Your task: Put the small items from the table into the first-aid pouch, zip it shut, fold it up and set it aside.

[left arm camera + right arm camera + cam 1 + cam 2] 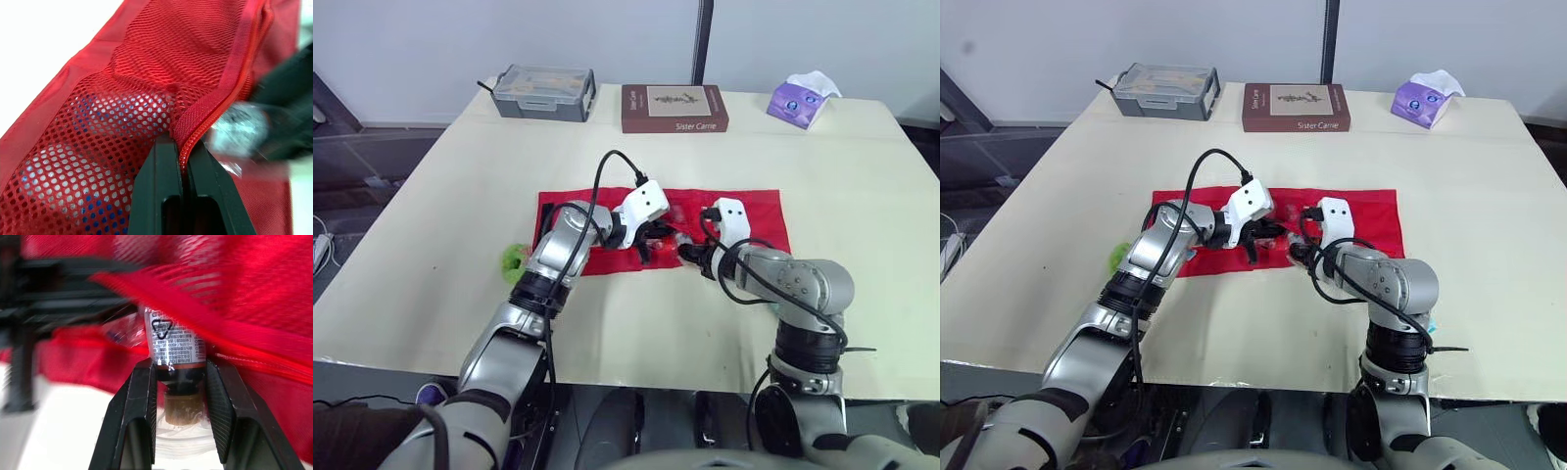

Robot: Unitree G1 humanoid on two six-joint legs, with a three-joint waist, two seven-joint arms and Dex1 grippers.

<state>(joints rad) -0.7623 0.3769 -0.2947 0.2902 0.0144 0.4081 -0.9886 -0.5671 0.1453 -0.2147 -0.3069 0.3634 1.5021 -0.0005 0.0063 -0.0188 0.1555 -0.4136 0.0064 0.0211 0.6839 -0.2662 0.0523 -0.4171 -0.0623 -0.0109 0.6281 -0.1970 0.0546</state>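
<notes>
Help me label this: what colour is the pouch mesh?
Red; mesh shows best in the left wrist view.

White and blue shapes (pixel 88 147) lie behind the red pouch's (pixel 146 63) mesh, too veiled to name. The left hand (pixel 180 147) covers the zip edge it pinches. The small bottle (pixel 173 340) clamped in the right hand (pixel 179 367) has its far end behind the mesh rim, and its fine label print is unreadable. In the left wrist view that hand and its load are a blur. From the head, the left arm hides part of a green thing (pixel 514 260) on the desk (pixel 431 196), and both hands cover the pouch's middle.
</notes>
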